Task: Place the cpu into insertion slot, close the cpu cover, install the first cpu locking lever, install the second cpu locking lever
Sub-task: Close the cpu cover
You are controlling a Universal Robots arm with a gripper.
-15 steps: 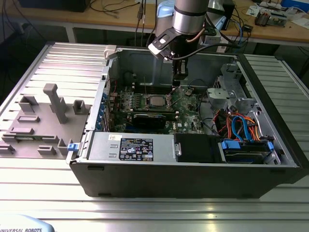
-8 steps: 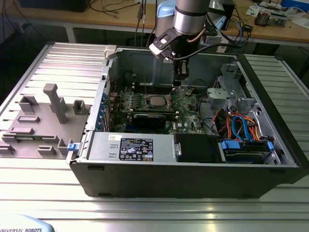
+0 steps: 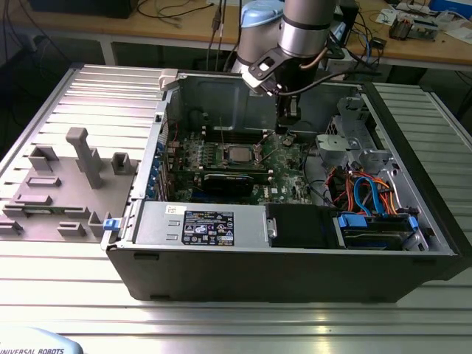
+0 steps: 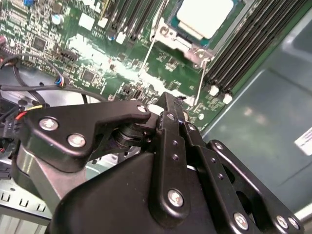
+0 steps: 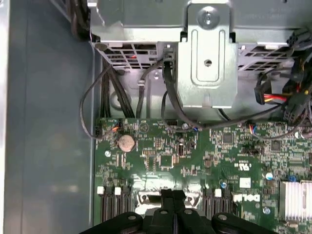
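Hand (image 3: 286, 127) hangs between cpu (image 3: 238, 154) and drive cage (image 3: 352, 136), above motherboard (image 3: 284, 166).

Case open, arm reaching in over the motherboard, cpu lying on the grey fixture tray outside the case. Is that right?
One thing is wrong: the cpu lies not on the tray but seated on the motherboard inside the open case, as the second wrist view shows. The arm does reach in over the board.

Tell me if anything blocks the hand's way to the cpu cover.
Nothing visible does. The hand hangs over bare motherboard beside the cpu cover, and the cpu shows through the cover's open centre.
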